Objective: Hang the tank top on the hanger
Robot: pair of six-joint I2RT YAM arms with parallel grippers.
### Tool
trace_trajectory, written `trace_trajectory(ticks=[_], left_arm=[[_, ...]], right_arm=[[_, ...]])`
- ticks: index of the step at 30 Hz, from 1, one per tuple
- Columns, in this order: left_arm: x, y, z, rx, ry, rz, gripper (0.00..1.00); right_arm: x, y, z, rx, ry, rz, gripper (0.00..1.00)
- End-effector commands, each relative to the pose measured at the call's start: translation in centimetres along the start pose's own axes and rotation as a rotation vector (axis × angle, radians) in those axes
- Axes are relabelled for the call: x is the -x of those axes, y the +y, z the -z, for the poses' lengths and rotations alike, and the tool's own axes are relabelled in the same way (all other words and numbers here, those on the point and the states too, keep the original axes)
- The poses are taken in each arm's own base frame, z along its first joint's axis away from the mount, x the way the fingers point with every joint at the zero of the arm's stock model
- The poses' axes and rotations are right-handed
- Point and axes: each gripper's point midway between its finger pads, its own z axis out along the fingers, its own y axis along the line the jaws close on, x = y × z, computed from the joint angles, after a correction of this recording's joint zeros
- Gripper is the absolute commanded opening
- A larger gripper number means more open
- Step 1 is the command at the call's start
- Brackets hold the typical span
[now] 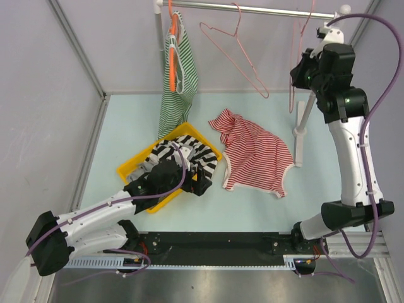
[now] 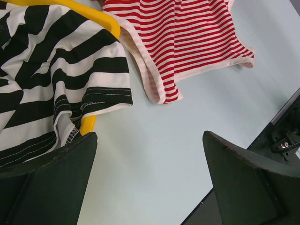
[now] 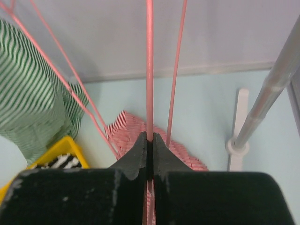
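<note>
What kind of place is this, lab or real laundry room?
Most likely a robot lab cell staged for laundry work: plain panel walls box in a pale table, a clothes rail stands at the back, and a yellow tray holds a striped garment.

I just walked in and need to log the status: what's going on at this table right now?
The right gripper is shut on a wire of the pink hanger up by the rail. The red-and-white striped tank top lies crumpled on the table, unheld. The left gripper hangs open, low between the tank top and the yellow bin holding a black-and-white striped garment. Nothing is on the hanger yet.
</note>
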Motion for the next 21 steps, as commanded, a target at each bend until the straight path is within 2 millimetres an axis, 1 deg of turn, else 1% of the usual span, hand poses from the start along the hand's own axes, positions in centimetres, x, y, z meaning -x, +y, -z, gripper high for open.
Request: trace_trajectory(ticks=[1,2,3,4,5,6,7,8,9,10,11,12,13,14,15,16,17,18,19,20,21], left_arm=[[0.1,0.0,0.0,-0.006,-0.013,0.018,1.0],[0.1,0.1,0.0,-0.004,-0.012,0.017,0.99],[0.0,0.0,0.0,-0.008,-0.011,0.013,1.0],[0.2,-0.1,0.0,-0.013,-0.014,0.012,0.99],[0.2,-0.1,-0.1,-0.014,-0.013,0.008,1.0],[0.1,-0.1,-0.2,-0.014,-0.012,-0.002,0.99],[0.0,0.0,-0.3,-0.011,-0.005,-0.005,0.99],[0.4,-0.6,-0.5,-0.043,-0.017,-0.006,1.0],[0.0,-0.6,-0.9,-0.043,0.002,-0.014,0.99],[0.3,-0.9,-1.3,-0.055,0.001,-0.017,0.99],[0.1,-1.3,-1.6,-0.073,0.012,-0.02,0.99],[-0.7,-1.3,-2.3,-0.078,0.042,-0.024,0.99],[-0.1,-1.8,-2.8,-0.098,0.023,-0.026,0.99],[-0.4,-2.4,-3.3,-0.124,0.038,-0.023,0.99],[-0.7,-2.8,-4.2,-0.143,0.048,-0.019,0.98],[-0.5,-3.4,-4.7,-0.163,0.051,-0.016,0.98],[-0.6,-3.9,-5.1,-0.182,0.056,-0.009,0.98],[-1.2,-4.5,-6.1,-0.199,0.067,-0.013,0.97],[-0.8,-5.2,-6.7,-0.219,0.06,-0.013,0.96],[-0.6,-5.7,-7.1,-0.232,0.059,-0.007,0.96],[-0.7,-6.4,-7.6,-0.257,0.062,-0.006,0.94]], right_arm=[[-0.3,0.2,3.8,-0.02,-0.033,0.029,0.0],[-1.6,0.0,3.8,-0.029,-0.006,0.035,0.0],[-2.4,0.3,4.2,-0.027,0.016,0.04,0.0],[-2.6,0.2,5.3,-0.037,0.01,0.044,0.0],[-3.8,0.0,5.5,-0.051,0.042,0.049,0.0],[-4.6,0.6,5.9,-0.042,0.054,0.056,0.0],[-4.3,0.1,7.3,-0.072,0.031,0.054,0.0],[-5.1,-0.2,7.9,-0.091,0.047,0.062,0.0],[-6.4,-0.2,8.2,-0.107,0.072,0.067,0.0],[-6.6,-0.2,9.3,-0.119,0.063,0.073,0.0],[-7.5,-0.2,10.0,-0.124,0.081,0.075,0.0],[-8.7,-0.3,10.2,-0.131,0.106,0.067,0.0],[-9.0,0.0,11.2,-0.112,0.101,0.06,0.0],[-9.8,0.0,11.6,-0.112,0.117,0.058,0.0],[-11.2,-0.3,11.7,-0.127,0.143,0.056,0.0],[-11.8,-0.1,12.0,-0.121,0.156,0.06,0.0],[-12.6,-0.5,12.6,-0.129,0.179,0.066,0.0],[-13.6,-0.8,12.8,-0.143,0.204,0.064,0.0],[-14.2,-1.0,13.1,-0.145,0.218,0.066,0.0],[-14.8,-1.3,13.8,-0.146,0.234,0.064,0.0],[-15.2,-1.1,14.1,-0.131,0.248,0.057,0.0]])
